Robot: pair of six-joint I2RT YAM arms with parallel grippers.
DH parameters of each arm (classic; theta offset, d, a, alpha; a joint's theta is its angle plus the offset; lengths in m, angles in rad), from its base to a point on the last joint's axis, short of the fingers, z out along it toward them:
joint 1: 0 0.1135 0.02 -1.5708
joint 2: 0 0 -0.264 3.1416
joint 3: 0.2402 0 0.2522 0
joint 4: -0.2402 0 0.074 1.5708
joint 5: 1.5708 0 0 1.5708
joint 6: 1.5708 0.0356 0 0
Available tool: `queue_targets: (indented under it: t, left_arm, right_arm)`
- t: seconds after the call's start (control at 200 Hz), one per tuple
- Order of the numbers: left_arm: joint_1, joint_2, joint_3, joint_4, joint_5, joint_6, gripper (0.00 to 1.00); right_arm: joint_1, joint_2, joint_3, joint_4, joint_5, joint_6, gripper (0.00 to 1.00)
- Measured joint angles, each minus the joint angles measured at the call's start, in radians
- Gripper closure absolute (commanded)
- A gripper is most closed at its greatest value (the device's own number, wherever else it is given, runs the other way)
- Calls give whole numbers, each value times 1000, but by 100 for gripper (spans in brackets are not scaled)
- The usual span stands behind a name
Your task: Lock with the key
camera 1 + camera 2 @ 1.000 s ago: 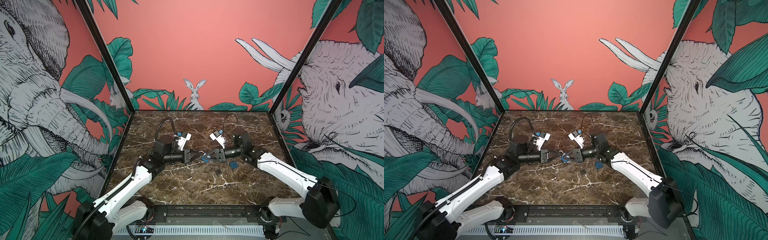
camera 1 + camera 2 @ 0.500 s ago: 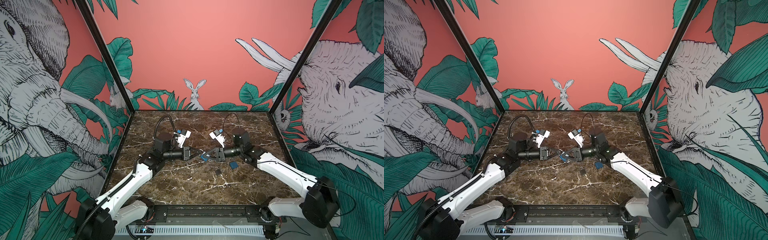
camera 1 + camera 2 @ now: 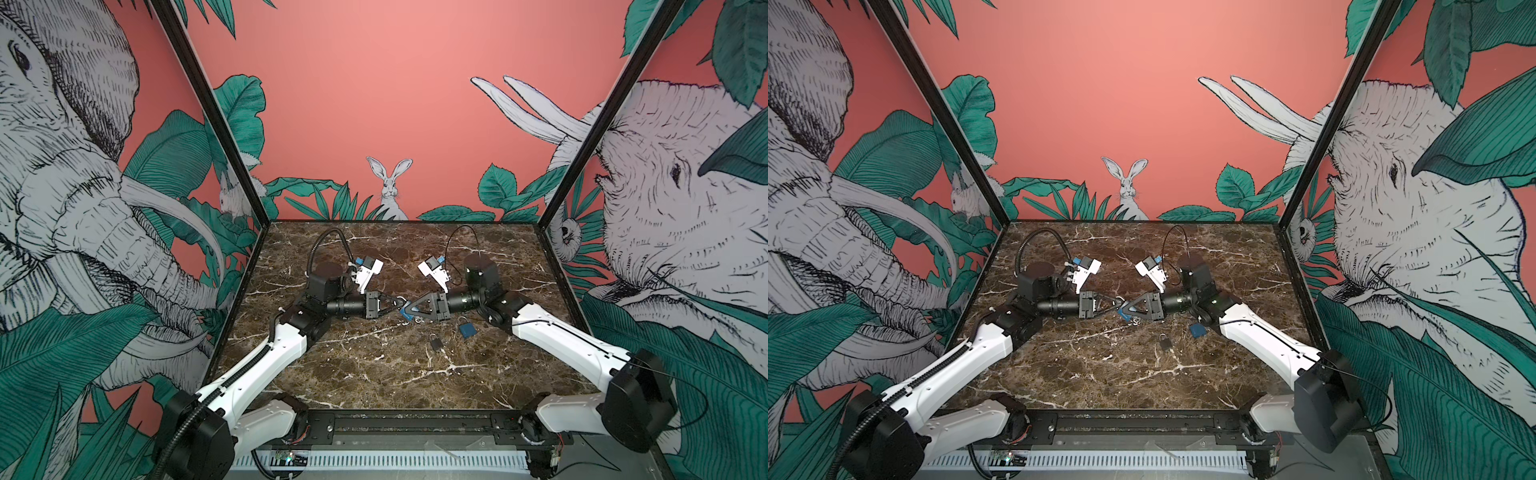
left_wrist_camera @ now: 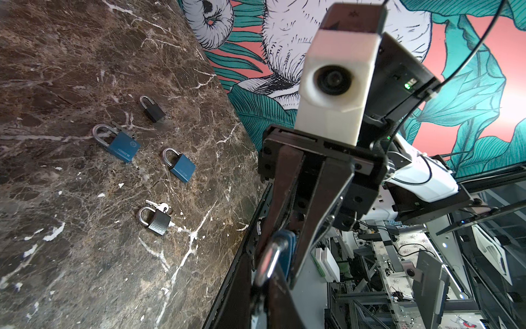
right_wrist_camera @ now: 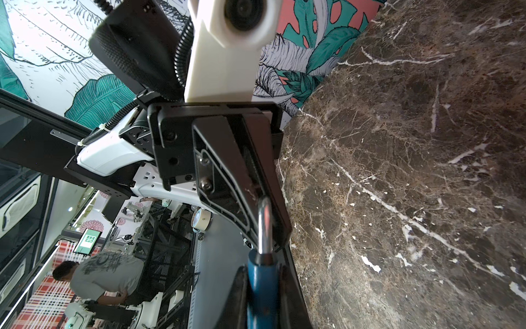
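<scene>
Dark brown marble tabletop [image 3: 374, 374] fills the lower middle of both top views, walled by coral murals of elephants, leaves and a rabbit. Both arms reach inward from the lower corners, and their grippers meet tip to tip just below the centre of the frame.

The right gripper [image 3: 410, 310] is clamped on the body of the blue padlock [image 5: 262, 287], which hangs above the marble between the two tips. The shackle [image 5: 264, 225] points toward the left gripper [image 3: 398, 302], whose fingers are drawn narrow and pinch the silver bow, as the right wrist view shows. A small metal piece dangles under the lock in both top views, too small to tell what it is.

A spare blue padlock [image 3: 467, 329] lies flat right of centre, just below the right arm's wrist. A black padlock [image 3: 436, 343] lies down and left of it. In the left wrist view a silver key [image 4: 158, 205] lies touching the black padlock's shackle end. That view also shows a large blue padlock [image 4: 121, 145] and a small black padlock [image 4: 153, 109] on the marble.
</scene>
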Motion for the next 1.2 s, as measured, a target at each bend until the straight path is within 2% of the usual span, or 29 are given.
queue_targets:
  t: [0.095, 0.125, 0.155, 0.205, 0.25, 0.64, 1.065, 1.2]
  left_arm:
    - [1, -3, -2, 1, -1, 0, 100]
    - [2, -4, -3, 2, -3, -1, 100]
    - [2, -6, -3, 2, -6, -1, 100]
    - [2, -11, -5, 5, -11, -5, 100]
    - [3, -18, -8, 13, -19, -8, 100]
    - [76, -96, -27, 10, -85, -26, 100]
    - [78, -111, -26, -2, -82, -27, 100]
    - [78, -111, -26, -4, -82, -27, 100]
  right_arm:
    - [0, 3, 0, 5, -3, 3, 100]
    - [0, 3, 0, 6, -3, 3, 86]
    - [0, 3, 0, 7, -2, 4, 78]
    - [1, 3, -2, 10, 7, 7, 68]
    - [3, 3, -10, 20, 14, 6, 64]
    - [3, -24, -130, 148, 37, 80, 61]
    - [-3, -42, -119, 168, 58, 101, 58]
    - [-7, -42, -91, 168, 60, 92, 54]
